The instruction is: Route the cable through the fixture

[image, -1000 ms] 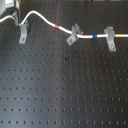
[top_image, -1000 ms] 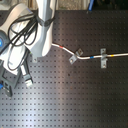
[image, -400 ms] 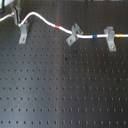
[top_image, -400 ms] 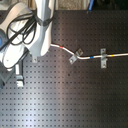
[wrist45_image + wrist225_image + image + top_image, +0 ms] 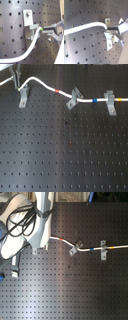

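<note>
cable (image 5: pixel 37 37) at fixture (image 5: pixel 30 26) fork — pinched in fingers (image 5: pixel 50 28)

A lab bench: black perforated optical breadboard (image 5: pixel 65 159), bolted grey clips (image 5: pixel 73 99).

A slanted grey clip (image 5: pixel 73 99) and T-topped clip (image 5: pixel 110 103) stand on the perforated board (image 5: pixel 65 149).

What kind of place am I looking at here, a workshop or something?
Most likely a robotics lab test bench. The black table is drilled with a regular grid of holes, small grey metal clips are fixed to it, and a white cable with coloured bands runs through them.
</note>
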